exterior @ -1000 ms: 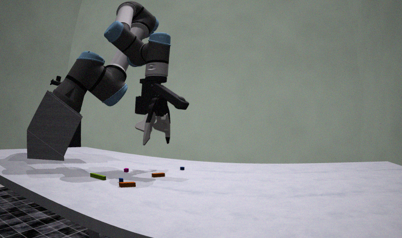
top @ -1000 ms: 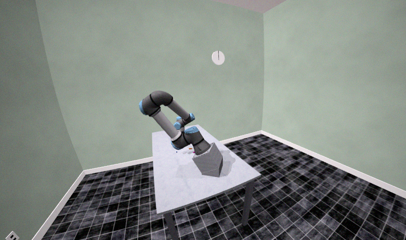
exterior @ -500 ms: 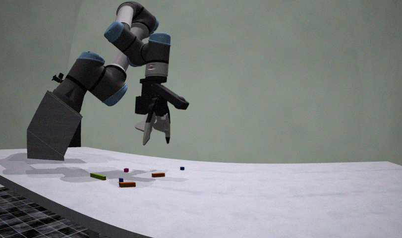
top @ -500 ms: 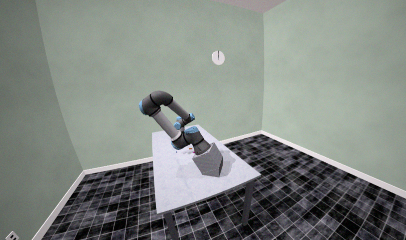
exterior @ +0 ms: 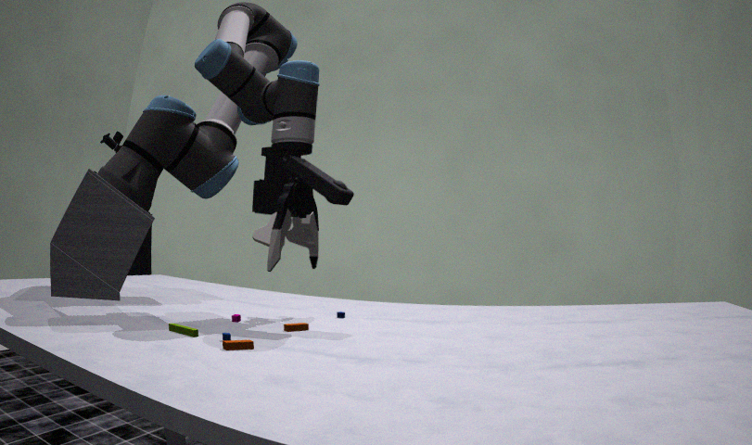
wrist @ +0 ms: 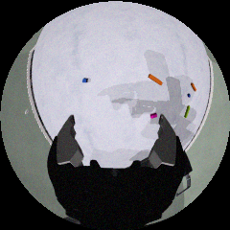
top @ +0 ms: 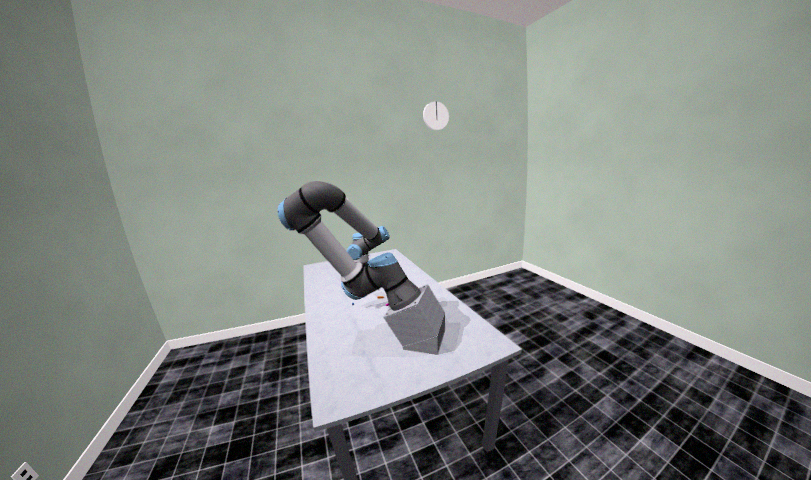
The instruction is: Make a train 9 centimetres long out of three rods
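My gripper [exterior: 291,269] [wrist: 116,115] is open and empty, high above the table. One orange rod [exterior: 296,326] [wrist: 155,80] lies by itself. A second orange rod [exterior: 238,345] [wrist: 194,87] lies near a blue rod [exterior: 226,336] [wrist: 189,95], with a small gap between them. A lime rod [exterior: 183,330] [wrist: 187,111] lies on the other side of that blue rod. A magenta rod [exterior: 235,318] [wrist: 153,115] lies close to the right fingertip in the wrist view. Another blue rod [exterior: 340,314] [wrist: 85,80] lies far apart from the rest. No rods touch end to end.
The white table [top: 349,386] [exterior: 478,386] [wrist: 115,29] carries the arm's grey base [top: 418,324] [exterior: 95,242]. The arm's shadow falls over the table around several rods. The table's near edge runs along the lower left in the exterior view.
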`<state>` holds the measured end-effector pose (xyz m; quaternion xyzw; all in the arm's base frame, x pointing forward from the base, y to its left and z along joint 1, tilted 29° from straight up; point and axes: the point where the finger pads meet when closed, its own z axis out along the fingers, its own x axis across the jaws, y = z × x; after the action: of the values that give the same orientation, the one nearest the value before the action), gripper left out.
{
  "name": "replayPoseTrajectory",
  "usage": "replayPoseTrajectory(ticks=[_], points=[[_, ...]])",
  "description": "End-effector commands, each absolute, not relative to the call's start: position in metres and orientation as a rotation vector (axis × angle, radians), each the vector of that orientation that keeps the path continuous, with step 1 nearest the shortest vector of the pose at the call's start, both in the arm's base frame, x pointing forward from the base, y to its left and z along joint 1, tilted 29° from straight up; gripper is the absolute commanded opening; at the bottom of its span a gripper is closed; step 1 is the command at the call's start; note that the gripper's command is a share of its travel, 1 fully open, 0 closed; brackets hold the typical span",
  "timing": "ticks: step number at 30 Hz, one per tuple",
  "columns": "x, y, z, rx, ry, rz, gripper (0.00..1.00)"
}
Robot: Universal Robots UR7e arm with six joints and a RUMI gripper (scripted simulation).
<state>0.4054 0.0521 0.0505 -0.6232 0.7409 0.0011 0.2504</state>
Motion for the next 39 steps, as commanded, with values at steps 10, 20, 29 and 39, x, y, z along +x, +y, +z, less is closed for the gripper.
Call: replayPoseTrajectory(ticks=[10,20,29,39], points=[[0.4038,0.0537,0.0491,-1.698,2.017,0.006,1.0],[0.4038,0.0537,0.0491,-1.698,2.017,0.006,1.0],[0.4039,0.0537,0.0492,-1.699,2.016,0.006,1.0],[0.406,0.054,0.051,-1.736,1.985,-0.008,1.0]])
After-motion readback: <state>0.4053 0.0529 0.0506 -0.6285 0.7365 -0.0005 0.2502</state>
